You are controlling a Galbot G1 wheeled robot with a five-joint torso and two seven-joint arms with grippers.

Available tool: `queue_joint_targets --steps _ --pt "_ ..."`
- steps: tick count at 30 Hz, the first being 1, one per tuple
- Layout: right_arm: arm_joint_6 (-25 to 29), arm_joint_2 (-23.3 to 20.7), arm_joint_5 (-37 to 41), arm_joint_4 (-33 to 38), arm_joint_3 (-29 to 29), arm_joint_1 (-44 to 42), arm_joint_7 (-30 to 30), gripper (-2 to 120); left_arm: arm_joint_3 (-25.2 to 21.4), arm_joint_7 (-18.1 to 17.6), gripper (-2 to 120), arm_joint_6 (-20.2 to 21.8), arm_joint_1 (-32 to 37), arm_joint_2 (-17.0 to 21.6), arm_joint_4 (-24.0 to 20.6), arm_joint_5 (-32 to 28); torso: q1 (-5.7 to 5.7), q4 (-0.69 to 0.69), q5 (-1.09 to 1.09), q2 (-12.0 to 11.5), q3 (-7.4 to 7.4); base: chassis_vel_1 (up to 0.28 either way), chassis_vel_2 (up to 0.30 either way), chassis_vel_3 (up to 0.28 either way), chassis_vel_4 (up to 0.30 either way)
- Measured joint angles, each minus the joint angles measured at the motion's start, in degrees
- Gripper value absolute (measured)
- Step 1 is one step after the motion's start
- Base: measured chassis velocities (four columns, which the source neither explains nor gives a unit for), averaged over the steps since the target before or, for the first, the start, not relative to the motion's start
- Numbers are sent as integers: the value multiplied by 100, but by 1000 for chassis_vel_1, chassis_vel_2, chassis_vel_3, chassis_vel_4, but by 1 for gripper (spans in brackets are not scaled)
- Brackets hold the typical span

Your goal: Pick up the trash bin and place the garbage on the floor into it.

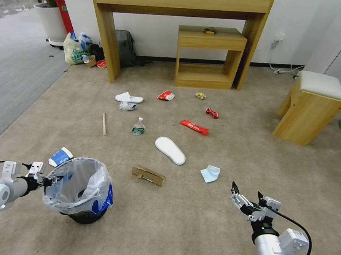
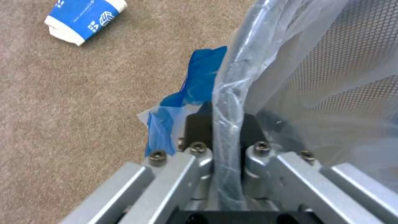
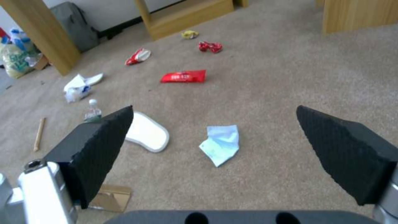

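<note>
Head view: the trash bin (image 1: 83,199), a small round black bin lined with a crinkly clear bag with blue print, stands on the beige floor (image 1: 218,229) at lower left. Nothing can be made out inside it. The left gripper (image 1: 52,181) is at its rim. A blue-and-white paper cup (image 1: 60,156) lies just beside. Farther out lie a white slipper (image 1: 170,150), a cardboard strip (image 1: 149,175), a green-label bottle (image 1: 138,127) and a red wrapper (image 1: 194,127) with white writing, unreadable. The right gripper (image 1: 247,194) hovers near a blue tissue (image 1: 210,173).

Left wrist view: the left gripper (image 2: 227,124) is clamped on the bag-wrapped rim; black mesh wall shows through the plastic.

Right wrist view: the right gripper (image 3: 215,127) is spread wide, holding nothing, the tissue (image 3: 221,144) between its pads.
</note>
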Motion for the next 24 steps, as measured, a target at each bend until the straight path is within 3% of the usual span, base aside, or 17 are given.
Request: queue_joint_targets --steps 14,21,24 --pt "-359 -62 84 181 137 216 169 100 -357 -1080 0 1 256 -132 -369 -1020 0 -1 -3 -1 0 0 0 0 0" --pt "-500 -96 32 242 193 446 238 100 -903 -1438 0 1 806 -368 -1159 -1581 0 0 -1 -1 0 0 0 0 0" --pt "-533 -86 -211 245 169 453 226 100 -1220 -1681 0 2 1144 -790 -1741 -1746 0 -1 -1 -1 0 0 0 0 0"
